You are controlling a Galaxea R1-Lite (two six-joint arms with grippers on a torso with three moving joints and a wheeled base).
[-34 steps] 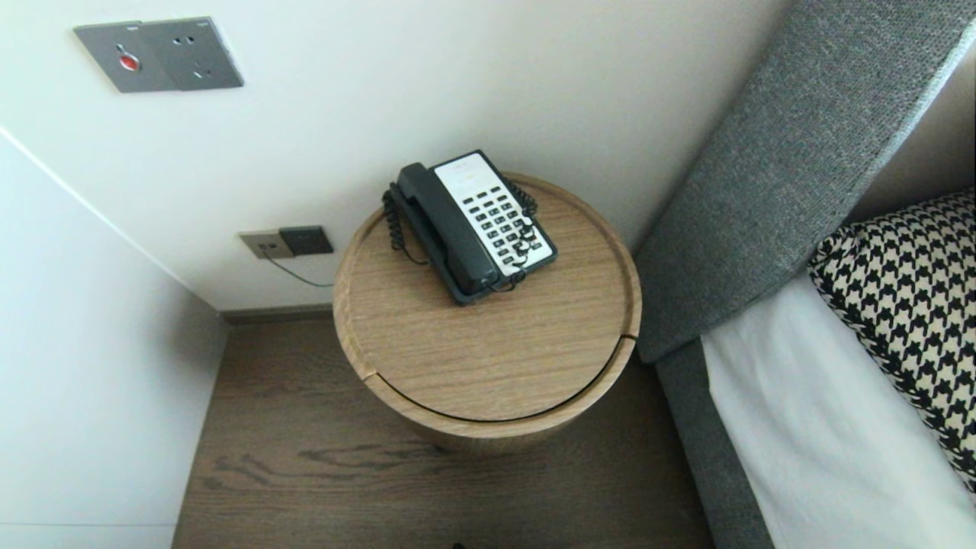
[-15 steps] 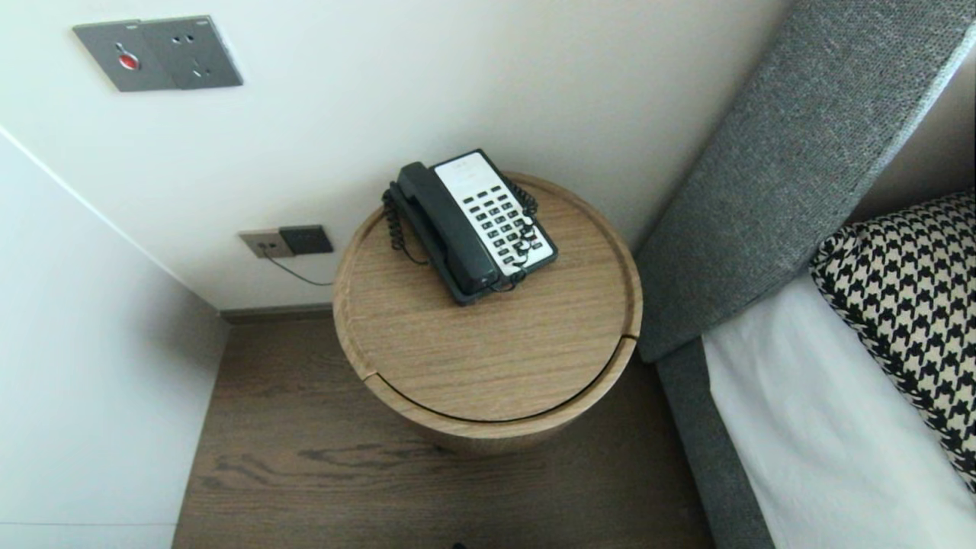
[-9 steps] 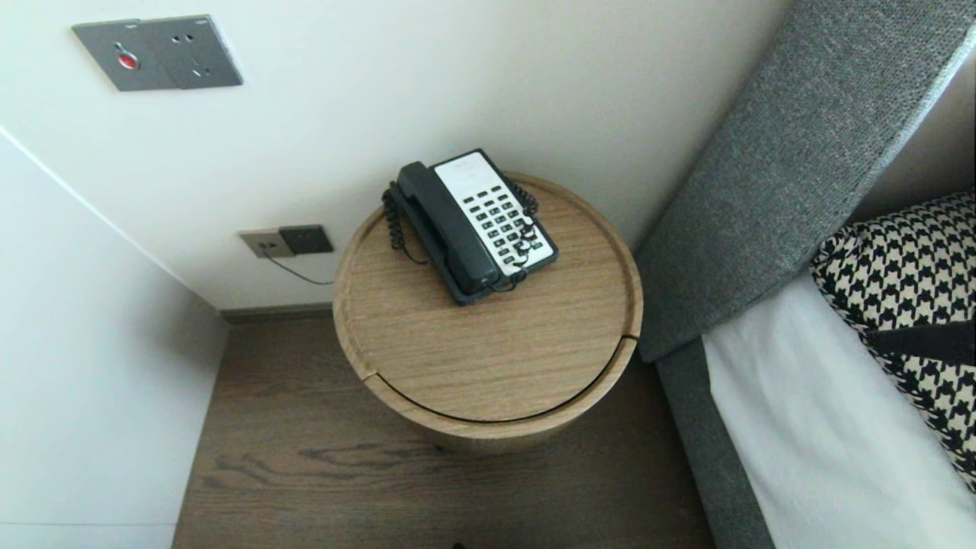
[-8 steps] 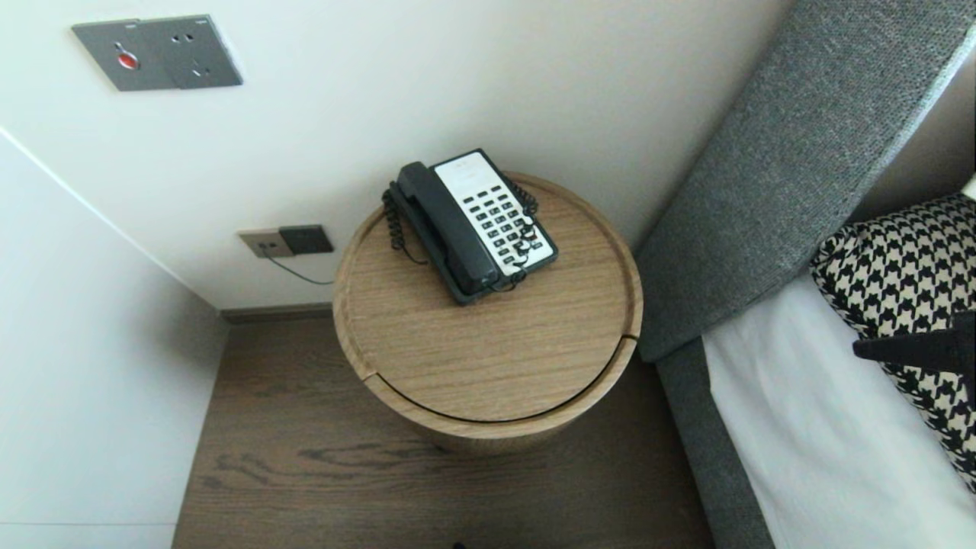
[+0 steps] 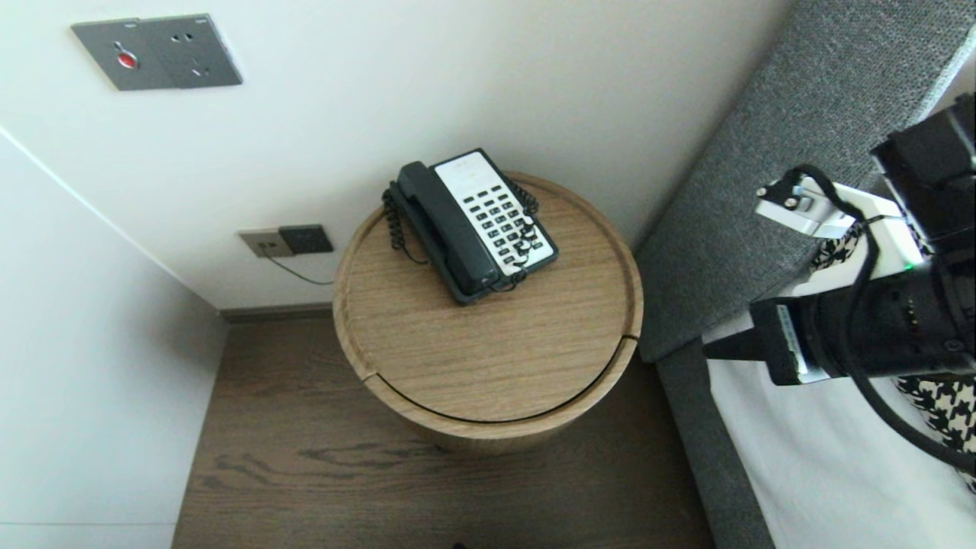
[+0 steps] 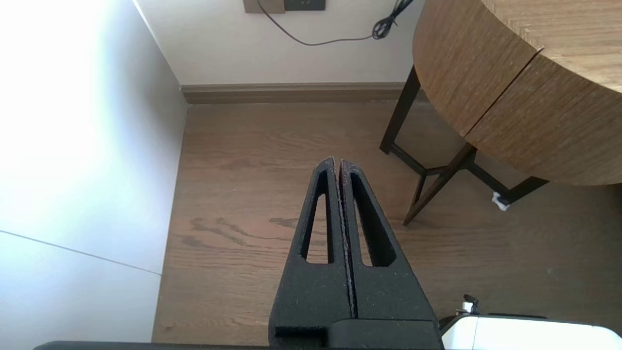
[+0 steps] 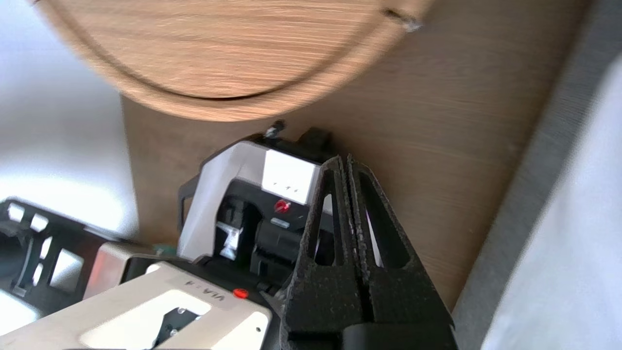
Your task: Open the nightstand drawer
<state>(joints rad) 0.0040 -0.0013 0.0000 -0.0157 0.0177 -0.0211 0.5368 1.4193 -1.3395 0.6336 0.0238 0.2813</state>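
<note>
A black-and-white desk telephone [image 5: 473, 225] with its handset on the cradle sits at the back of a round wooden bedside table [image 5: 488, 358]. My right gripper [image 5: 707, 351] hangs shut and empty over the bed's edge, right of the table, pointing left toward it. In the right wrist view the right gripper [image 7: 343, 163] shows its fingers pressed together above my own base and the floor, with the table [image 7: 233, 53] beyond. My left gripper [image 6: 337, 163] is shut and empty, parked low over the wooden floor beside the table's side [image 6: 510, 87].
A grey upholstered headboard [image 5: 770, 175] and a bed with a white sheet [image 5: 823, 457] and houndstooth pillow [image 5: 945, 400] stand right of the table. White walls [image 5: 76, 366] close the back and left, with a low socket [image 5: 286, 242] and a grey switch panel [image 5: 156, 53].
My right arm has come into the head view from the right edge and swung up and left over the bed toward the table. The telephone, table and left gripper have not moved.
</note>
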